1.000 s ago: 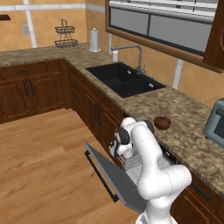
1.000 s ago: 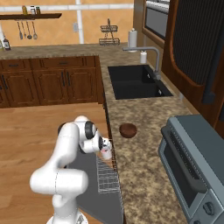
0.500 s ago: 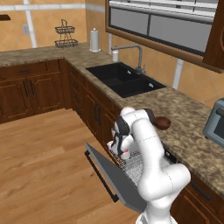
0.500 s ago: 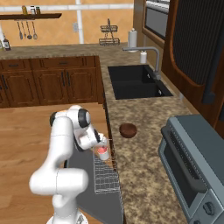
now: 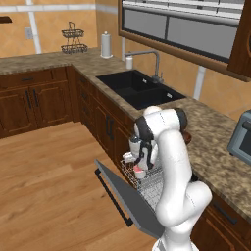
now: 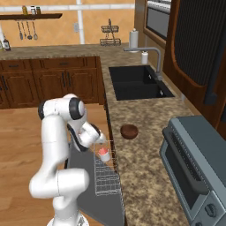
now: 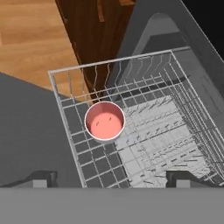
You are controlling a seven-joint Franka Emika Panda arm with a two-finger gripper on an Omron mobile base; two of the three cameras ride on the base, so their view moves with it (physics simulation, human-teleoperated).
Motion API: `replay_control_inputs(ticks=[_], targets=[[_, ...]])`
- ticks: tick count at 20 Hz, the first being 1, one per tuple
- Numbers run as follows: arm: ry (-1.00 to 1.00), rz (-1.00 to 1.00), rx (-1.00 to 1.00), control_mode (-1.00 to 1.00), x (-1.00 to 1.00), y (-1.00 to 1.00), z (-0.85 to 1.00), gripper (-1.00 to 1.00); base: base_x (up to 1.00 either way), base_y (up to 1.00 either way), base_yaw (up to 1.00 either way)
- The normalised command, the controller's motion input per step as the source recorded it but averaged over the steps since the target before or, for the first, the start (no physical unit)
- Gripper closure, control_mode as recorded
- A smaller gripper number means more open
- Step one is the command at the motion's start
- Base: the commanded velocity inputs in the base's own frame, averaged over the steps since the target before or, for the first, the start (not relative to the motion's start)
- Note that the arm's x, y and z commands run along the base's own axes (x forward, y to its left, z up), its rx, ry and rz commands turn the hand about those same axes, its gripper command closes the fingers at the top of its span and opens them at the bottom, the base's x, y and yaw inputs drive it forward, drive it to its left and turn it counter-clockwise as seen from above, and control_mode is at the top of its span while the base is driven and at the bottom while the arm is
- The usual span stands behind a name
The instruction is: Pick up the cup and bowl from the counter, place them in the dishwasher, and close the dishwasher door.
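The white robot arm with dark joints bends down from its shoulder toward the white wire rack (image 6: 107, 175) of the open dishwasher, which sits pulled out over the flat grey dishwasher door (image 6: 86, 185) lowered above the wooden floor. A small white cup with a red-pink inside (image 6: 103, 154) stands upright toward the rack's far end, just below the gripper (image 6: 99, 142), whose fingers stand apart above it. On the speckled brown-and-tan granite worktop (image 6: 145, 176), a shallow dark reddish-brown bowl (image 6: 129, 131) rests between the black sink (image 6: 134, 83) and the grey toaster oven (image 6: 194, 167).
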Motion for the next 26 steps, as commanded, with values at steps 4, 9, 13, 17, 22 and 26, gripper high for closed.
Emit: replay_control_inputs(ticks=[4, 9, 13, 17, 22, 26], targets=[[-0.23, 0.0, 0.0, -1.0, -0.21, 0.21, 1.0, -1.0, 0.0, 0.0, 0.0], [-0.07, 0.0, -0.03, -1.0, -0.12, 0.19, 1.0, -1.0, 0.0, 0.0, 0.0], [0.0, 0.0, -0.05, -1.0, -0.15, 0.03, 1.0, -1.0, 0.0, 0.0, 0.0], [-0.06, 0.0, -0.04, -1.0, 0.0, 0.24, 1.0, -1.0, 0.0, 0.0, 0.0], [-0.07, -0.06, -0.01, -1.0, 0.0, 0.33, 1.0, -1.0, 0.0, 0.0, 0.0], [-0.04, -0.12, 0.0, -1.0, 0.02, 0.24, 1.0, -1.0, 0.0, 0.0, 0.0]])
